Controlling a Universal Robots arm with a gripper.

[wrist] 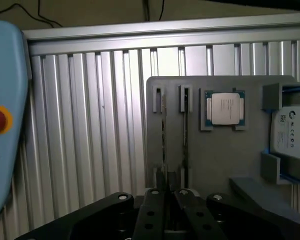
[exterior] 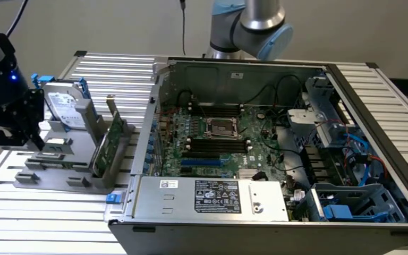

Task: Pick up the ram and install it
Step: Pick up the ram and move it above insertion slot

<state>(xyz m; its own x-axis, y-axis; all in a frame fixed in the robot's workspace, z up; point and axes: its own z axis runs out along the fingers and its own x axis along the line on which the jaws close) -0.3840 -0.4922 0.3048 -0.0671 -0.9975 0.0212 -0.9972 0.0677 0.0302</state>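
Ram (wrist: 163,125), thin narrow circuit-board stick: held edge-on in the black gripper (wrist: 167,192), jaws almost together, lifted out of its slot in the grey plastic holder tray; judged light, stiff, fragile, best pinched along its top edge; exterior view adds open computer case (exterior: 261,71) at tray's 3 o'clock.

The table (exterior: 374,90) is ribbed bare metal, brushed and bright where the light catches it. At the exterior view's left, the holder (exterior: 62,178) is smooth, matt grey plastic. The drive (exterior: 66,109) standing in it is dull silver metal with a white paper label and blue plastic rails (exterior: 40,79). The case (exterior: 189,197) at centre is flat grey sheet metal, and the board (exterior: 222,146) inside is faintly glossy green laminate. The arm (exterior: 261,24) at top centre is satin metal with a pale blue plastic cap. The gripper (wrist: 169,192) is matt black with small shiny bolts. The chip (wrist: 225,107) has a dull metal lid.
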